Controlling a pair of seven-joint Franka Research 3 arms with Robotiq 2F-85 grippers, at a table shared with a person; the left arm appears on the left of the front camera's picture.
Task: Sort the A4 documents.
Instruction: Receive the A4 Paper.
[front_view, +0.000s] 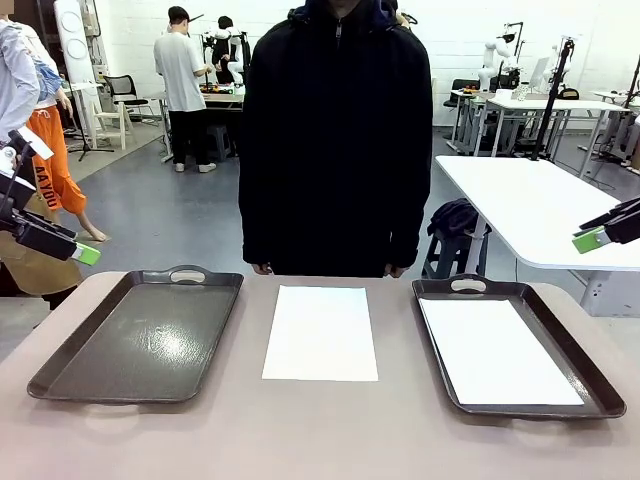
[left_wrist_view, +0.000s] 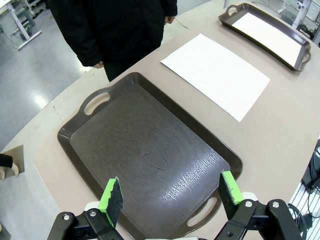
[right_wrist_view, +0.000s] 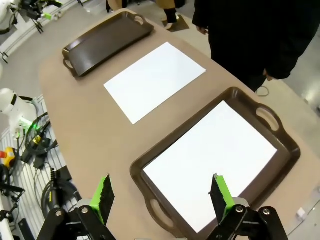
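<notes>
Paper lies in two places. One sheet (front_view: 320, 332) is flat on the bare table (front_view: 320, 430) between the trays, in front of the person (front_view: 337, 140). A second sheet (front_view: 497, 351) lies inside the right tray (front_view: 600, 385). The left tray (front_view: 60, 372) is bare. Both sheets are plain white.

From the front, my left gripper (front_view: 84, 253) and right gripper (front_view: 590, 239) hang raised at the table's two sides, and I cannot judge their gaps there. My wrist views settle it. My left fingers (left_wrist_view: 112, 200) stand wide apart over the left tray's near end. My right fingers (right_wrist_view: 220, 192) stand wide apart over the right tray's near end and its sheet, gripping nothing.

Dark letters run down orange trousers (front_view: 50, 170) at far left in the front view, but I cannot read them surely.
</notes>
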